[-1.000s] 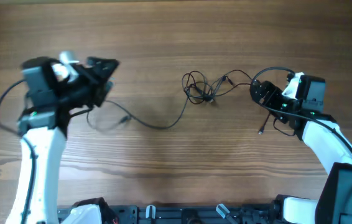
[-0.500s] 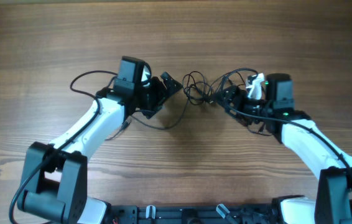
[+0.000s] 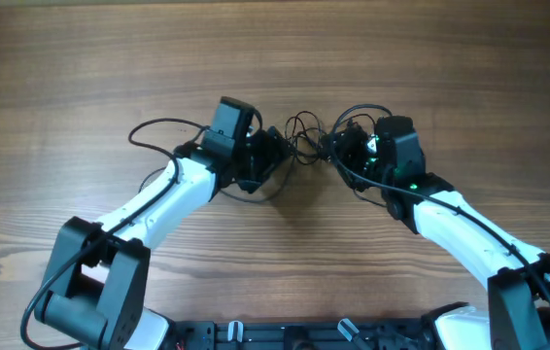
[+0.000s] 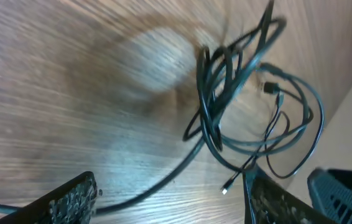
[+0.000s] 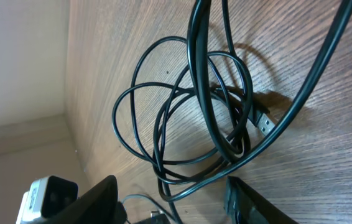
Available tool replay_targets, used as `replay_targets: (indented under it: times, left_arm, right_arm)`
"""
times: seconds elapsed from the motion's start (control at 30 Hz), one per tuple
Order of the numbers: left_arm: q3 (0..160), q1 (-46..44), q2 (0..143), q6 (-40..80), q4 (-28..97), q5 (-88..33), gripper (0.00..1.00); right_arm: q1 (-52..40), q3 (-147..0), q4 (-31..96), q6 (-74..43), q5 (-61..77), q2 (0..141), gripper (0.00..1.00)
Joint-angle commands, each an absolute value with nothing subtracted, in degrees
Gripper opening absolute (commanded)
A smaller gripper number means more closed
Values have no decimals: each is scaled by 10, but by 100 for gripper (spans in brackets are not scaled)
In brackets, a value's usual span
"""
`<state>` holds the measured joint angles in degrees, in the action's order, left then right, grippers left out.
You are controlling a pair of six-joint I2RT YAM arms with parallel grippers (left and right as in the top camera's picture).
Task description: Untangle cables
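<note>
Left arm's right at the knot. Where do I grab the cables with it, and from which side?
Likely the single strand trailing from the cables toward the left gripper, approached from that near side. It lies alone and flat between the open jaws; the clump itself is stacked loops, where a pinch would catch several cords.

No readable text, label, brand, number or sign shows in any of the three views.

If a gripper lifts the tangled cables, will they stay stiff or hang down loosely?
Probably floppy: the cables lie in thin, loose curves. They look light for their spread. Because the loops cross one another, pulling one would likely drag the rest.
</note>
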<state>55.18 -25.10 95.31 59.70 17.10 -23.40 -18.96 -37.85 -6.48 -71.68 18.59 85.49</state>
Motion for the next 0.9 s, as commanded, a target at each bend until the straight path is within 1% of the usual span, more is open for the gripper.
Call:
replay_targets:
  times: [0.0, 0.07, 0.13, 0.17, 0.23, 0.3, 0.37, 0.4, 0.43, 0.47, 0.5, 0.53, 0.57, 0.6, 0.67, 0.7, 0.8, 0.87]
  left_arm:
    - [555, -273, 958, 605, 180, -207, 79]
    - [555, -276, 958, 605, 184, -200, 76]
    - [555, -278, 958, 604, 189, -200, 65]
    - [555, -279, 958, 602, 193, -200, 56]
    - [555, -285, 958, 591, 200, -200, 49]
    - [555, -298, 958, 546, 204, -198, 50]
    - [555, -309, 958, 519, 204, -194, 60]
    - [555, -314, 958, 505, 204, -184, 63]
    - [555, -323, 958, 482, 205, -157, 64]
    - [555, -331, 958, 466, 204, -124, 70]
    - [555, -337, 958, 464, 205, -95, 71]
    - [555, -342, 958, 464, 204, -67, 71]
    - [555, -349, 958, 464, 204, -20, 68]
    - [555, -352, 958, 464, 204, 2, 61]
    - [555, -355, 958, 464, 204, 27, 50]
    - [555, -355, 958, 464, 204, 27, 46]
    - [555, -355, 958, 465, 204, 26, 46]
    - [555, -355, 958, 465, 204, 27, 49]
  right_arm:
    - [-192, -379, -67, -756, 162, 893, 52]
    - [-192, -379, -73, -767, 171, 912, 48]
    - [-192, -379, -103, -766, 185, 937, 43]
    - [-192, -379, -122, -766, 189, 948, 40]
    - [-192, -379, -136, -766, 193, 958, 35]
    - [-192, -379, -138, -765, 193, 959, 32]
    - [-192, -379, -142, -765, 193, 959, 32]
    - [-192, -379, -142, -765, 193, 959, 32]
    - [-192, -379, -142, -764, 193, 959, 32]
    - [-192, -379, -141, -763, 194, 959, 32]
    - [-192, -379, -142, -758, 194, 959, 32]
    - [-192, -379, -142, -751, 196, 959, 32]
    - [-192, -379, -141, -749, 196, 959, 32]
    - [-192, -379, -140, -750, 196, 959, 32]
    - [-192, -379, -140, -750, 195, 959, 32]
    - [-192, -379, -140, -750, 195, 959, 32]
    - [-192, -379, -141, -749, 196, 959, 32]
    - [-192, -379, -141, -749, 196, 959, 32]
